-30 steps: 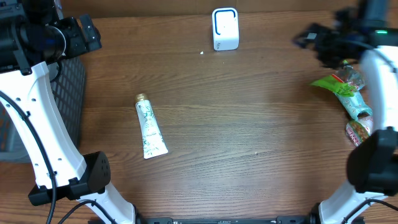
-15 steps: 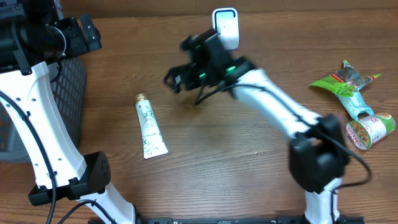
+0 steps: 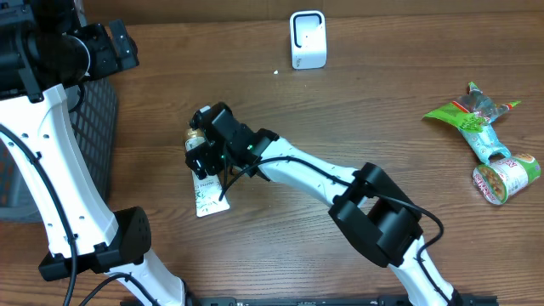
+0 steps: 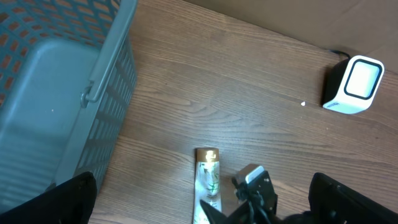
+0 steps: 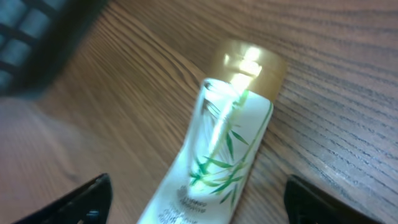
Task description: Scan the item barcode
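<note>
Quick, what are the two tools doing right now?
Left tool: open, holding nothing.
Right tool: open, either side of the tube, not gripping it.

Right arm stretched far across, left arm raised at its own side, both grippers agape.

The right arm [image 3: 306, 170] reaches from its base at the near side diagonally to the left, elbow bent midway, forearm low; the right gripper [image 3: 206, 146] points down, its fingers [image 5: 87, 199] spread wide with nothing clasped. The left arm [image 3: 55, 178] stands tall on its own side, the left gripper [image 3: 106, 47] high at the far left, facing down, its fingers [image 4: 62, 199] parted fully and empty.
</note>
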Tool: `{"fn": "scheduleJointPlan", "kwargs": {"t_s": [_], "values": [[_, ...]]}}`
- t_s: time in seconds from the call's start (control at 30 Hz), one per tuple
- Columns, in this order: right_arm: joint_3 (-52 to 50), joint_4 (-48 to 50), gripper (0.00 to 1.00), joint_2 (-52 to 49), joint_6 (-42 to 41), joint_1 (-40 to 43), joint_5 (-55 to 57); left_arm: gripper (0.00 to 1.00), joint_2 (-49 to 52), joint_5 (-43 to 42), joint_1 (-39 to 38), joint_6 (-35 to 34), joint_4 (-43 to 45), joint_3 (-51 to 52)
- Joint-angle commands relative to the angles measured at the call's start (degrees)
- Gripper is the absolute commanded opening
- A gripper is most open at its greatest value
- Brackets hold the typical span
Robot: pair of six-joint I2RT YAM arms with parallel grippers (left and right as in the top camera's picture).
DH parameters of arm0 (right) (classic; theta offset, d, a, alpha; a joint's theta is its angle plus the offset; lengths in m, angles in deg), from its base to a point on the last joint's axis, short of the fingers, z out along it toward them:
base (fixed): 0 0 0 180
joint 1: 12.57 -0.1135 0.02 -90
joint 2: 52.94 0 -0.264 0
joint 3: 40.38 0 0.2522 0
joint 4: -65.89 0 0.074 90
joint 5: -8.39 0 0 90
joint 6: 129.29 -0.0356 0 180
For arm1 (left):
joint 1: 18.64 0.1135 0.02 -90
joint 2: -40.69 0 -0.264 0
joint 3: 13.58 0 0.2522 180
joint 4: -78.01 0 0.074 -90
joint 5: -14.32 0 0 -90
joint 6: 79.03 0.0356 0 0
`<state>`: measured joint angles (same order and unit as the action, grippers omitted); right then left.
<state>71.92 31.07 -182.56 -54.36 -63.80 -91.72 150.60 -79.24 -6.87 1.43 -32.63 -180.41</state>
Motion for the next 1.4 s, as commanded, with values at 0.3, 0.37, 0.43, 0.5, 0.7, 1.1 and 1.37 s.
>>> {"fn": "scheduleJointPlan", "kwargs": {"t_s": [0.3,0.37,0.43,0.5,0.7,1.1,1.37], "values": [[-0.11,-1.20,0.36,-4.28,-1.97,0.37,3.45,1.00,0.02,0.63,0.11,-0.76,0.09,-0.02],[1.09,-4.96,0.18,-4.22,-4.46,1.05,3.43,1.00,0.02,0.63,0.11,-0.76,0.09,-0.02],[3.10,-10.03,0.13,-3.98,-5.90,1.99,3.41,1.00,0.02,0.63,0.11,-0.76,0.09,-0.02],[5.22,-15.39,0.09,-3.37,-6.19,3.28,1.95,1.00,0.02,0.63,0.11,-0.76,0.09,-0.02],[11.58,-36.63,0.14,-2.27,-1.01,10.05,-10.01,0.99,0.02,0.63,0.11,-0.76,0.09,-0.02],[10.64,-39.95,0.87,-2.25,9.81,20.79,-6.54,1.00,0.02,0.63,0.11,-0.76,0.09,-0.02],[18.03,-43.32,0.68,-0.81,8.02,19.15,-1.42,1.00,0.02,0.63,0.11,-0.76,0.09,-0.02]]}}
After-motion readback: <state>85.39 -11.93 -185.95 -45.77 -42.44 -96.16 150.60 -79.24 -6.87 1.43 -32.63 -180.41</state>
